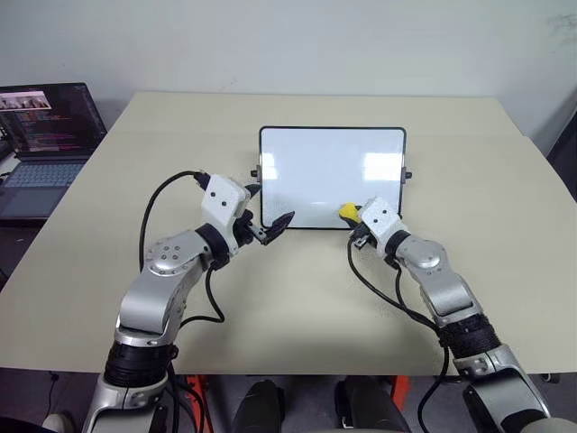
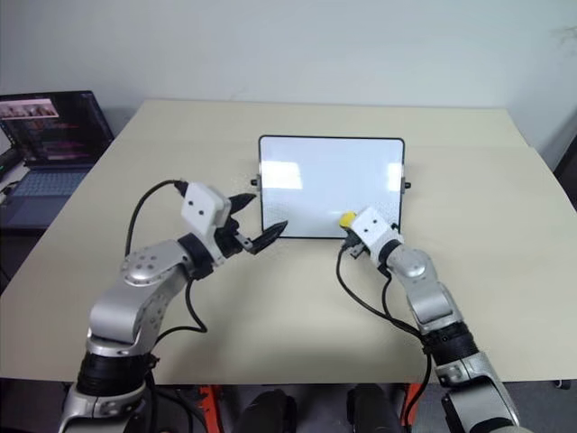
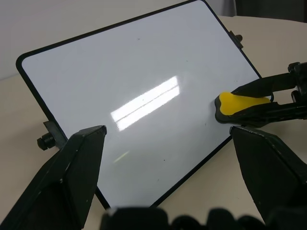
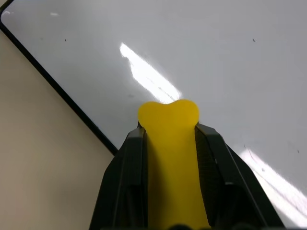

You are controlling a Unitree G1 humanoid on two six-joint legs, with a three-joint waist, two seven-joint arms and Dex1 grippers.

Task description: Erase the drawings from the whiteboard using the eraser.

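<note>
The whiteboard stands tilted near the middle of the beige table, with a black frame and side knobs. Its face is blank white with glare and a few tiny specks; there are no drawings on it. My right gripper is shut on the yellow eraser, and the eraser's tip rests against the board's lower right area. In the right wrist view the eraser sits between the two black fingers. My left gripper is open in front of the board's lower left corner, with nothing between its fingers.
An open laptop sits on a lower surface off the table's left edge. Black cables loop from both wrists over the table in front of the board. A pale wall runs behind the table's far edge.
</note>
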